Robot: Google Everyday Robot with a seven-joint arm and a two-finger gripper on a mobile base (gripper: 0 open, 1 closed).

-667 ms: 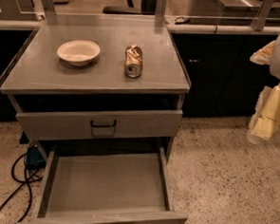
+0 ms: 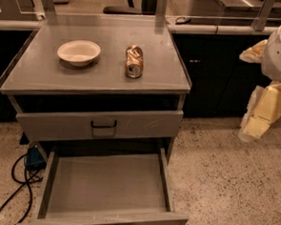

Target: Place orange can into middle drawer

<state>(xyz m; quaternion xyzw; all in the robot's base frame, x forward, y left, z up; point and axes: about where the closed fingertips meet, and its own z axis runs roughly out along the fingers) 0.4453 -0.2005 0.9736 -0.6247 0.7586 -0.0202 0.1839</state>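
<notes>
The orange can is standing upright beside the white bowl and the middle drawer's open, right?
Not upright: in the camera view the orange can lies on its side beside the white bowl. The middle drawer is open; the hand is far right.

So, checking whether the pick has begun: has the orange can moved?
No. The orange can lies just right of the white bowl on the cabinet top as before; the gripper hangs far right of it.
</notes>
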